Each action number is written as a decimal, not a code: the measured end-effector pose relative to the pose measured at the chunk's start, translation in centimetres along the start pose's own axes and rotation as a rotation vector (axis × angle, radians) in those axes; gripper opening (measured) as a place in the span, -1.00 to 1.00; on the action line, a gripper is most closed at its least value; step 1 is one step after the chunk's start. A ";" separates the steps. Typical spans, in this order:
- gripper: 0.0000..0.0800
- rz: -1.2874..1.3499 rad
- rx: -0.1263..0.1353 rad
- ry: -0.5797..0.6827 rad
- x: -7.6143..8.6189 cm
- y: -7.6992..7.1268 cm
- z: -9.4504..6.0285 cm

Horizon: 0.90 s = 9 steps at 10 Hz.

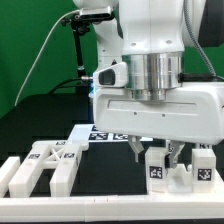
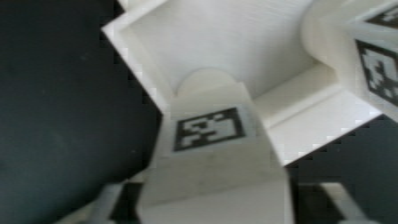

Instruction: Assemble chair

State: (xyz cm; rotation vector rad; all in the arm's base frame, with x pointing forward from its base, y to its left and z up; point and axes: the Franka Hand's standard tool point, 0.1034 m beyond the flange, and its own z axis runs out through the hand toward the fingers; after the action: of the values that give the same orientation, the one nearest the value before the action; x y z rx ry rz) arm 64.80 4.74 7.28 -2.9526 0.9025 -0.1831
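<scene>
My gripper (image 1: 157,150) is closing around a white chair bar (image 1: 157,172) with a square tag, low over the table at the exterior view's right. In the wrist view the bar (image 2: 214,135) runs out from between the jaws, in the gap between the fingers (image 2: 118,204). Its far end lies against a flat white chair panel (image 2: 196,45). Another tagged white part (image 2: 365,60) sits beside it. In the exterior view a further white block (image 1: 203,165) stands right of the bar. Several more white tagged chair parts (image 1: 45,165) lie at the left.
The marker board (image 1: 82,130) lies flat behind the parts, near the arm's base. A white border rail (image 1: 100,207) runs along the table's front edge. A green backdrop and a black cable are at the back left.
</scene>
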 end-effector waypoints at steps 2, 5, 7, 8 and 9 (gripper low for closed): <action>-0.29 0.163 0.000 0.000 0.0 0.0 0.0; -0.29 0.539 -0.002 -0.009 0.0 0.3 0.1; -0.29 0.947 0.002 -0.037 0.0 0.6 0.0; -0.29 1.119 0.006 -0.053 -0.1 0.6 0.0; -0.29 1.201 0.012 -0.064 -0.1 0.7 0.1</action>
State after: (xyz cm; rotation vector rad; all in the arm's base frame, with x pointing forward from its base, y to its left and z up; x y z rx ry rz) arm 64.32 4.27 7.15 -1.8789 2.3464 -0.0244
